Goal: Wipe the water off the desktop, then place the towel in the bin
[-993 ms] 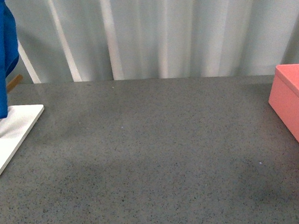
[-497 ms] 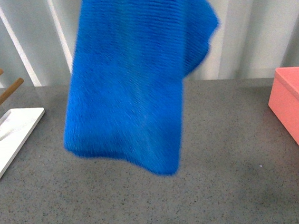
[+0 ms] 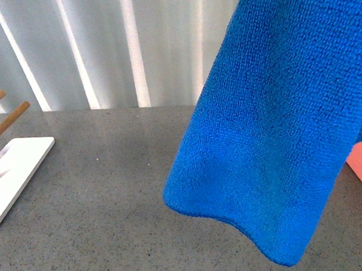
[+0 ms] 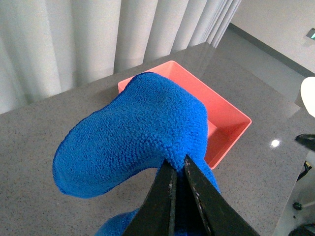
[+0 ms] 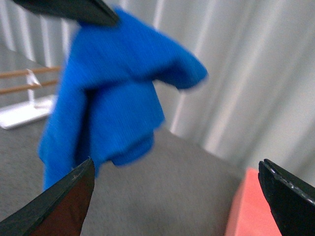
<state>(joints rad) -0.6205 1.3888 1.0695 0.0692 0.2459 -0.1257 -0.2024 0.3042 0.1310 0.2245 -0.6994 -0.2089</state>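
Towel: we see the blue towel held up in the air over the bench, hanging in loose folds. In the front view it fills the right side and hides most of the bin.
Left pincer: the left pincer has its black jaws nipped together on a fold of the towel, and the cloth bulges out above and beyond them.
Right pincer: the right pincer is spread wide with nothing between its jaws. It faces the hanging towel and is apart from it.
Bin: the pink bin sits on the bench. In the left wrist view it lies beyond the towel and we see nothing in the part that shows.
Bench: the grey speckled bench looks dull; we cannot make out water on it.
Rack: a white rack with wooden rods stands at the far left, well apart from the towel.
Backdrop: a pale pleated curtain hangs behind the bench.
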